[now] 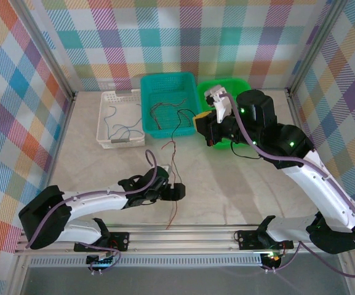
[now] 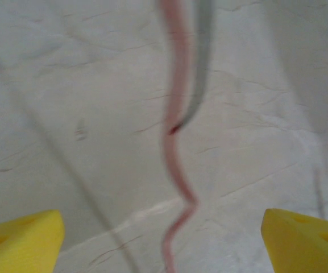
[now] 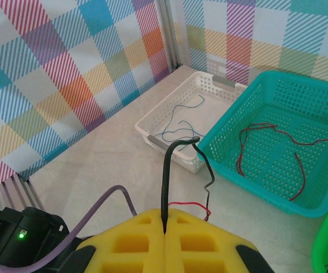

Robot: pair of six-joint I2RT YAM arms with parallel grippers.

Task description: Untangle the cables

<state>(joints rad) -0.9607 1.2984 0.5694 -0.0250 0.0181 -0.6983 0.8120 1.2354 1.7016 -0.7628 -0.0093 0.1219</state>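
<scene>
Two arms work at a tangle of cables on a pale table (image 1: 103,166). The right gripper (image 3: 165,222), poised between the teal basket (image 1: 145,104) and the green basket (image 1: 226,80), has its yellow fingers (image 3: 203,244) pressed together on a black cable (image 3: 165,182). The cable rises from the seam between them, arches over and hangs down beside the teal basket's near corner.

Nearer the bases, the left gripper (image 2: 162,242) hovers low over the table with its fingers spread wide and nothing in them. A red cable (image 2: 178,85) hangs wavy above the surface, running between the two fingertips without touching either. Seen from above, it stretches from just in front of the teal basket toward the near edge of the table.

The white basket (image 1: 103,117), at the far left of the row, holds a thin blue cable (image 3: 178,122). A red strand (image 3: 240,151) and a darker one lie loose in the teal basket.
</scene>
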